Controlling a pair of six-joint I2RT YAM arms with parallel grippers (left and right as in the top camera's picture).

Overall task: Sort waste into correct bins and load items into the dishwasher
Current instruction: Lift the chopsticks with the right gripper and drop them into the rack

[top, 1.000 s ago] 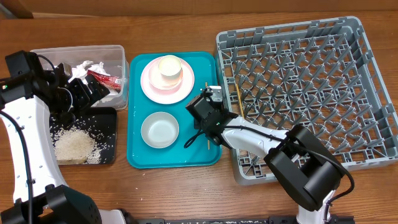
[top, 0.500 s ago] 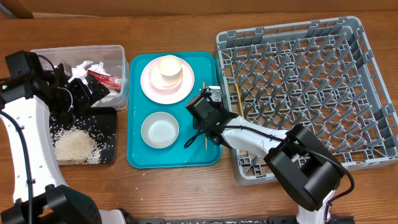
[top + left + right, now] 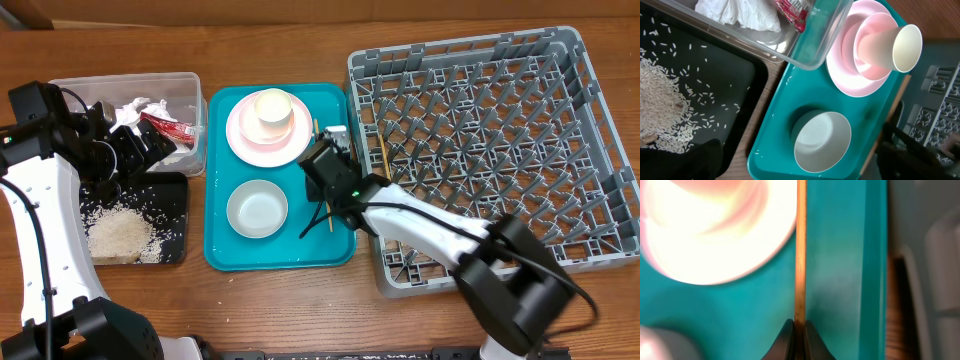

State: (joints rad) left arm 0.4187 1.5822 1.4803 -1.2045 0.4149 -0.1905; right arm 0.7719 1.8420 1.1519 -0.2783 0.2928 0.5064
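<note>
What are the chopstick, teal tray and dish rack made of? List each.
The chopstick: thin tan matt stick, likely wood or bamboo. The teal tray: smooth glossy sheen, probably plastic. The dish rack: grey moulded peg grid, matt, looks plastic.

Overhead: fixed, high, looks straight down on surface (image 3: 300,320). Widest view I get: clear tub (image 3: 196,120), black tray (image 3: 172,195), teal tray (image 3: 220,245) and dish rack (image 3: 356,80) all in frame.

Left wrist: nearer, tilted, sits above black tray and tub corner. Faces across teal tray toward rack edge, pink plate (image 3: 847,85) upper right.

Right wrist: very close over teal tray, blurred. Own fingers (image 3: 784,342) at bottom edge, chopstick (image 3: 800,250) running up mid-frame.

Shared by all three: teal tray, plate, rack edge.
</note>
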